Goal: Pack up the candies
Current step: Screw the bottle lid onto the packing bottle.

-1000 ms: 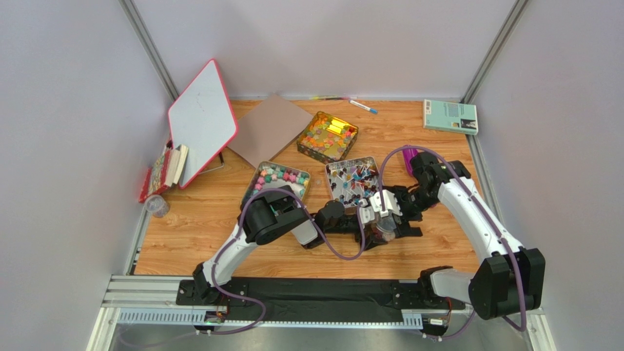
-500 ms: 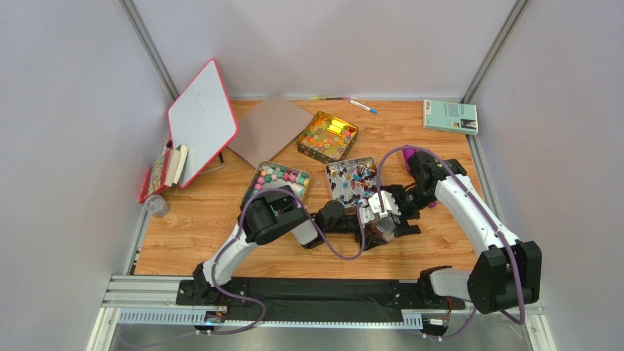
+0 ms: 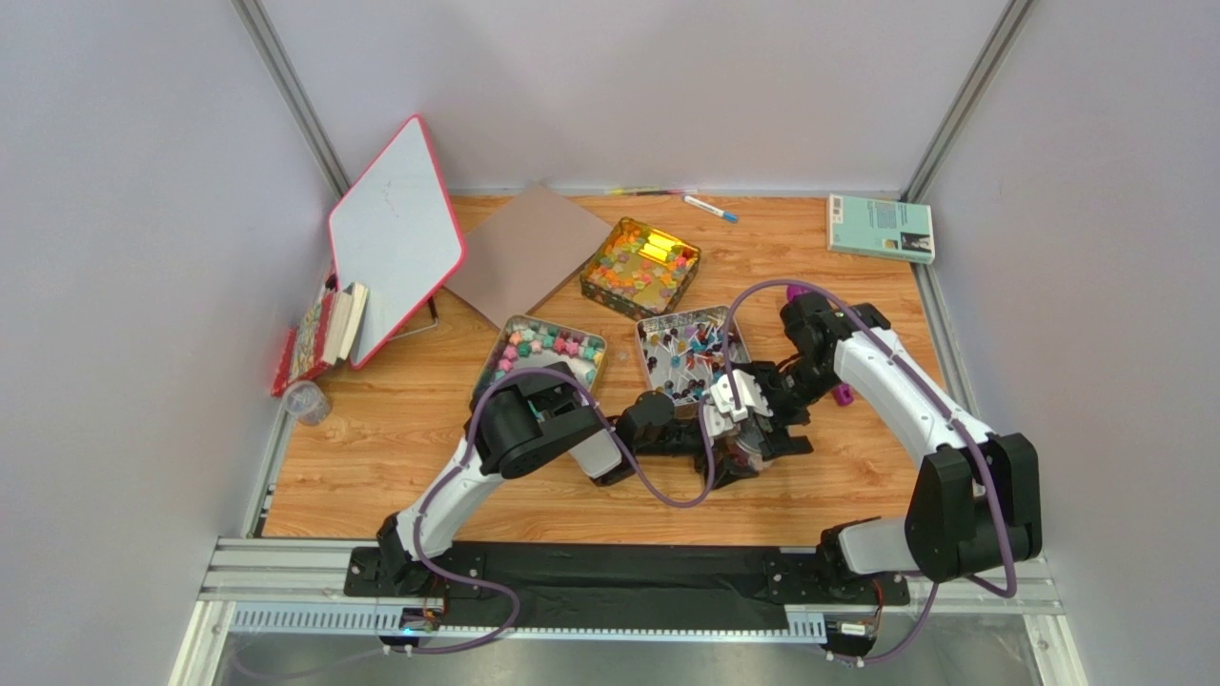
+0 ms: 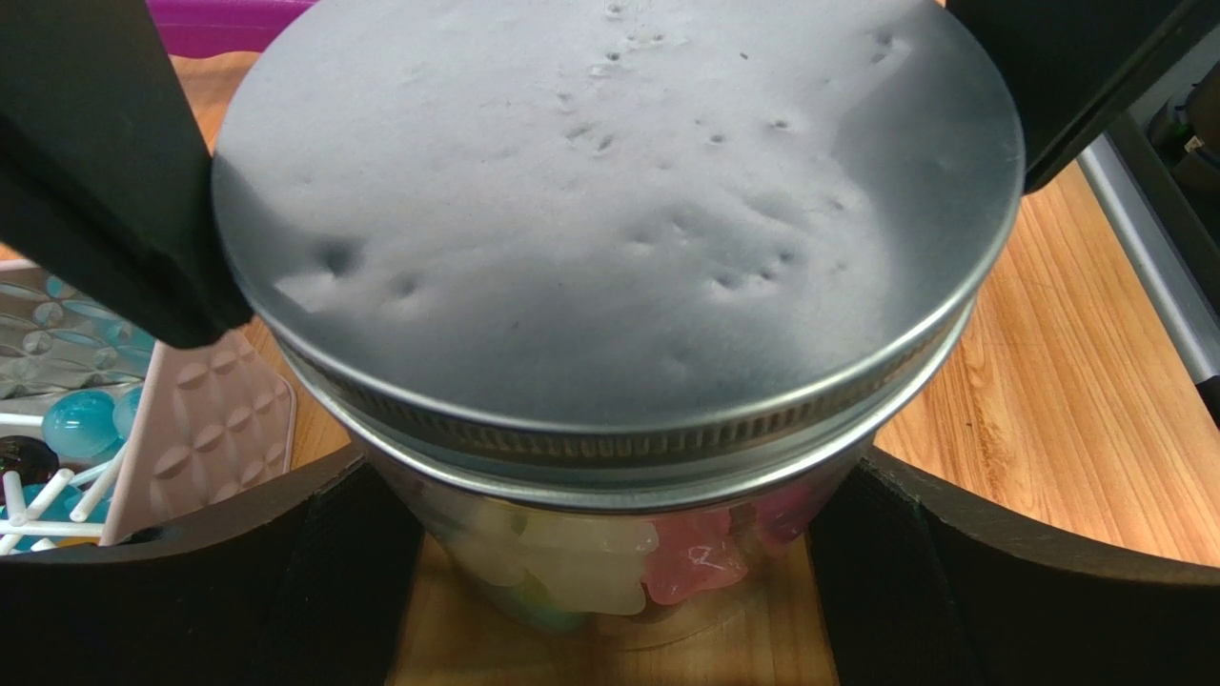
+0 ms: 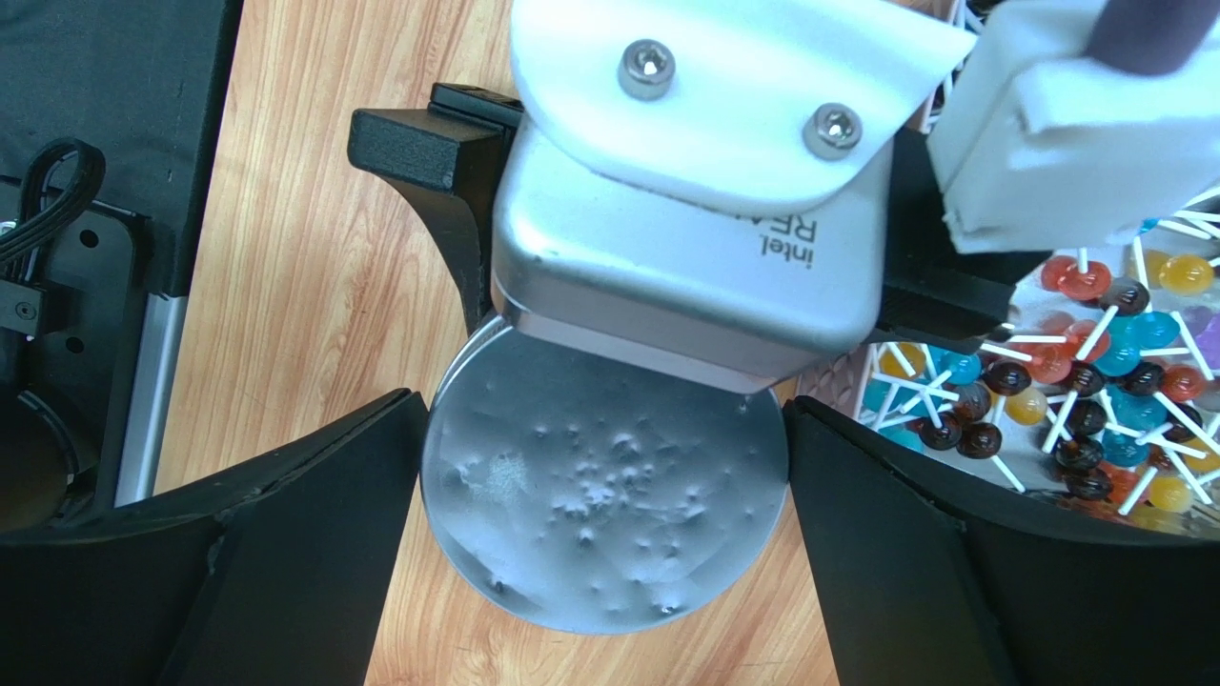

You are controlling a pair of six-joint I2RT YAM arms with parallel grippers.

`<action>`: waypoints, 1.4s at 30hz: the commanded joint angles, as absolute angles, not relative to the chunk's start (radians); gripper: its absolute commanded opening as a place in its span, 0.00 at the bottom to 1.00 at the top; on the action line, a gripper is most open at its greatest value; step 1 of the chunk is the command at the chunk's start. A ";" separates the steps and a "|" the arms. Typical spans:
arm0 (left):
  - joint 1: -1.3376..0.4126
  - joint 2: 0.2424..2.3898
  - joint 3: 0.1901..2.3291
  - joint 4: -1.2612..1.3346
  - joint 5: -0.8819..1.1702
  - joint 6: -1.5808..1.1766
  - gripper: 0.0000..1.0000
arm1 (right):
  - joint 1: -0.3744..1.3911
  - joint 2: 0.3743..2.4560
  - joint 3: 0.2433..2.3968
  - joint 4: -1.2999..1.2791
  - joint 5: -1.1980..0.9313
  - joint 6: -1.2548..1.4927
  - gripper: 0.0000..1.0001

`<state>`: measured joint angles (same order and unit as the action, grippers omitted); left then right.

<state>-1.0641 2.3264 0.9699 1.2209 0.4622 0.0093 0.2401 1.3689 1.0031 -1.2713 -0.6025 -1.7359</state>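
Comparing with a second ago, the left arm (image 3: pixel 537 422) is found unmoved, while the right arm (image 3: pixel 902 393) has been drawn inward, leftward, over the jar (image 4: pixel 573 572). A lid-turning step is judged to be under way, so packing is probably near its end; tightening cannot be told from loosening. The left arm is laid low across the table (image 3: pixel 373 443), and the left gripper (image 4: pixel 609 600) is clamped on the jar's glass body, where pastel candies (image 4: pixel 688 550) are seen inside. The lid (image 4: pixel 616 215) is straddled at its rim by the open right gripper (image 5: pixel 602 429), which is reached down from above, the forearm angled back toward centre.
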 commanded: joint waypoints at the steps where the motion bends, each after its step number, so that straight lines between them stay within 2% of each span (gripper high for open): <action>1: -1.045 2.467 0.899 0.723 0.408 -0.014 0.00 | 0.247 1.376 1.029 -1.275 -0.604 -1.718 1.00; 2: -1.045 2.467 0.899 0.721 0.408 -0.017 0.00 | 0.247 1.377 1.031 -1.275 -0.603 -1.714 1.00; 5: -1.045 2.468 0.899 0.719 0.410 -0.017 0.00 | 0.247 1.387 1.043 -1.276 -0.591 -1.672 0.89; 6: -1.045 2.468 0.899 0.718 0.408 -0.015 0.00 | 0.247 1.388 1.043 -1.278 -0.585 -1.660 0.80; 8: -1.045 2.470 0.902 0.716 0.402 -0.018 0.00 | 0.247 1.405 1.046 -1.278 -0.562 -1.612 0.68; 9: -1.045 2.471 0.902 0.715 0.399 -0.018 0.00 | 0.247 1.413 1.045 -1.279 -0.552 -1.591 0.57; 12: -1.045 2.468 0.900 0.715 0.388 -0.017 0.00 | 0.247 1.440 1.026 -1.299 -0.514 -1.516 0.41; 13: -1.045 2.467 0.900 0.715 0.385 -0.017 0.00 | 0.247 1.440 1.014 -1.299 -0.497 -1.482 0.39; 17: -1.045 2.467 0.900 0.715 0.371 -0.015 0.00 | 0.248 1.424 0.939 -1.304 -0.469 -1.431 0.36; 25: -1.040 2.470 0.911 0.718 0.319 -0.002 0.00 | 0.255 1.391 0.824 -1.283 -0.443 -1.266 0.36; 39: -1.040 2.461 0.905 0.718 0.258 0.061 0.00 | 0.255 1.358 0.738 -1.186 -0.463 -0.927 0.34; 42: -1.040 2.457 0.905 0.713 0.252 0.069 0.00 | 0.255 1.336 0.742 -1.170 -0.460 -0.900 0.38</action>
<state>-1.0664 2.3291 0.9756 1.2190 0.4397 0.0143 0.2478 1.2762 0.8745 -1.0145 -0.5537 -1.1015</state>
